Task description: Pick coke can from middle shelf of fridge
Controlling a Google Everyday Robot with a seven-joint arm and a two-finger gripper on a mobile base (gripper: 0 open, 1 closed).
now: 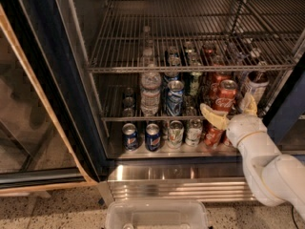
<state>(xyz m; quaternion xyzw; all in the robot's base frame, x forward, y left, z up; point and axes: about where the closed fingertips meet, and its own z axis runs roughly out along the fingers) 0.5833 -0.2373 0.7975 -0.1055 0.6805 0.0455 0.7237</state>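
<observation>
Camera view, looking into the fridge. Upright at the front of the middle shelf, toward its right end: the coke can. Low in front of the coke can, the gripper, jaws spread wide, one on each side of its lower half; whether touching, cannot tell. Just behind and left of the coke can, second red can; farther left, green can, then blue Pepsi can and water bottle. Just right of the coke can, white-labelled dark bottle, side post beyond it. Close above the coke can, upper rack. Below it, row of cans on the floor. Open room only in front of the coke can, partly taken by the white arm.
</observation>
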